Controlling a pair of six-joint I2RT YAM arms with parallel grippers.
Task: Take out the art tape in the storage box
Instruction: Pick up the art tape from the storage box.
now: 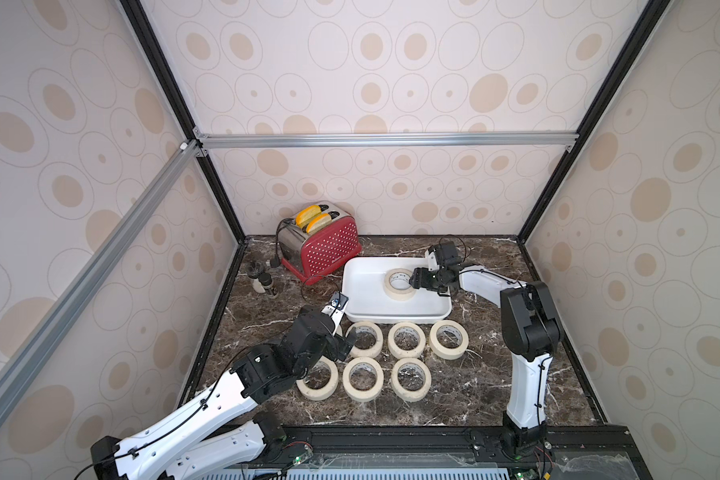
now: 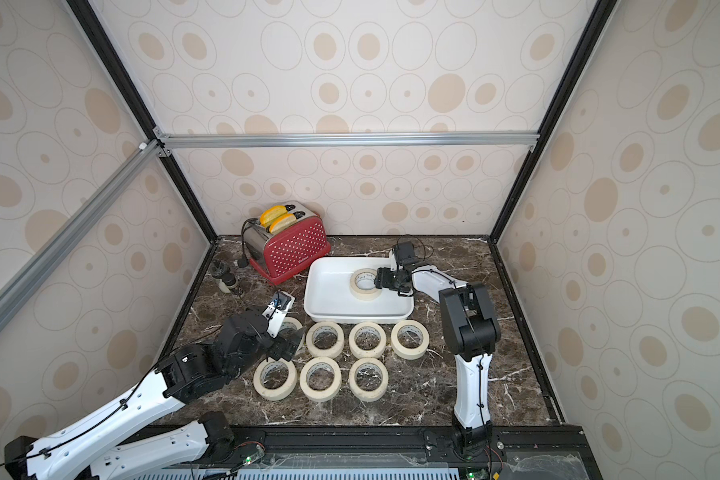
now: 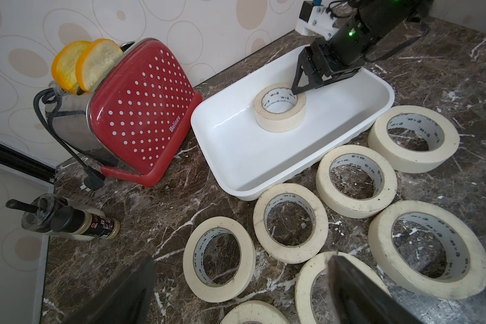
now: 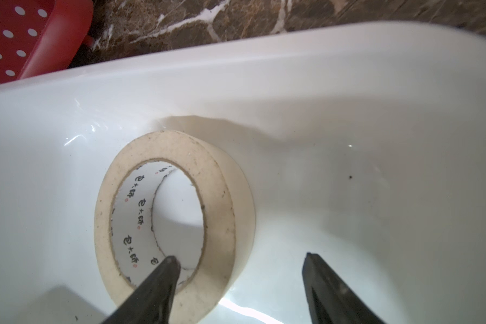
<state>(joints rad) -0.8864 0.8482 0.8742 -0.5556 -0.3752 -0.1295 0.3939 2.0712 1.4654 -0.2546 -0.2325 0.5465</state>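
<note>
Tape: one art tape roll (image 1: 400, 294) lies flat in the storage box (image 1: 362, 291), right of centre in both top views. Seven other rolls (image 1: 449, 339) sit in two rows on the marble table (image 1: 454, 395) just below the box.
Right gripper (image 4: 239, 257): jaws partly open and straddling the roll's wall, one finger in the core, the other outside with a gap showing. Nothing is gripped.
Left gripper (image 3: 242, 256): spread wide and empty, hovering over the lower-left rolls.
Risk: a shallow pinch could let the ring tip or drop out. The glossy floor could let it skid before the jaws meet. It could also catch the rim on the way out.
Materials: matte cream paper ring with a printed white core; smooth, shiny white plastic box with rounded corners; veined brown marble.
</note>
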